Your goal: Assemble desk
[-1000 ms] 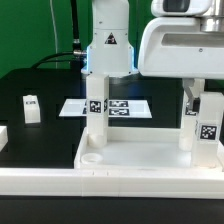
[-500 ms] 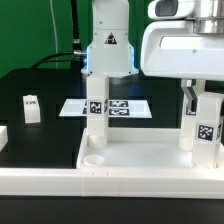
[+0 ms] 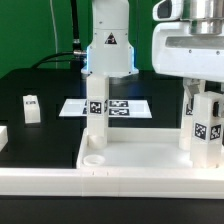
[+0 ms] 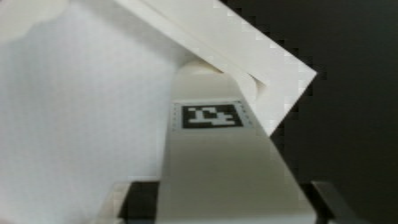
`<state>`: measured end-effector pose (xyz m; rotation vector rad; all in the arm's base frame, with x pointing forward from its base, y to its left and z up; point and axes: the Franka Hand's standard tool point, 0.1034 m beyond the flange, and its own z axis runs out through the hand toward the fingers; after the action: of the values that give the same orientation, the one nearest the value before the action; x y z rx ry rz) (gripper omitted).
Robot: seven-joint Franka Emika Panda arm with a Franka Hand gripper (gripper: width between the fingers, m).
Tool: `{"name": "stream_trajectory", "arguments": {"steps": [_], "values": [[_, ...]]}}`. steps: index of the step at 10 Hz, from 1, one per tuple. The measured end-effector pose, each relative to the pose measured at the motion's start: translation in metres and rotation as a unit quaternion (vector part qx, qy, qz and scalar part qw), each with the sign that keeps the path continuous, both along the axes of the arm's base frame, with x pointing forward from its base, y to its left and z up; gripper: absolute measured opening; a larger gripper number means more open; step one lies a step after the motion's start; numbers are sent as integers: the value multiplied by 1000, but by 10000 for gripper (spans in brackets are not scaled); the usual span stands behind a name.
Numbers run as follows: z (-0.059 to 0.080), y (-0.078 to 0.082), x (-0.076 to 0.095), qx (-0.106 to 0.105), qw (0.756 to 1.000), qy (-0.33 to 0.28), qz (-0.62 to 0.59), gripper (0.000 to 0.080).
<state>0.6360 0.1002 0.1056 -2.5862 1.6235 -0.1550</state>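
Note:
The white tray-like tabletop [image 3: 140,165] lies at the front, with a round socket [image 3: 93,157] in its left corner. One tagged white leg [image 3: 96,112] stands upright at its back left. At the exterior view's right my gripper [image 3: 200,100] is shut on another tagged leg [image 3: 208,130], held upright over the tabletop's right end. A further tagged leg face [image 3: 189,118] shows just to its left. In the wrist view the held leg [image 4: 217,150] runs between my two dark fingers [image 4: 146,200], and its tag faces the camera above a tabletop corner [image 4: 249,55].
A small loose tagged leg [image 3: 31,107] lies on the black table at the left, and a white part [image 3: 3,135] pokes in at the left edge. The marker board [image 3: 125,106] lies behind the tabletop, in front of the arm's white base [image 3: 108,45].
My gripper has turned in place with the leg still in it. The other parts have not moved.

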Motion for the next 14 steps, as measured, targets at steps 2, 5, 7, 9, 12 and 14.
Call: {"name": "stream_trajectory", "arguments": {"steps": [2,5,7,9,12,14], "values": [[0,0,0,-1,1000,0,4,295],[0,6,-2,-9,998,3,58,638],[0,9,1,-35,979,-8,203,647],[0,11,1,-43,965,-9,257,649],[0,9,1,-58,930,-9,362,649],[-2,10,1,-72,896,-7,438,649]]}}
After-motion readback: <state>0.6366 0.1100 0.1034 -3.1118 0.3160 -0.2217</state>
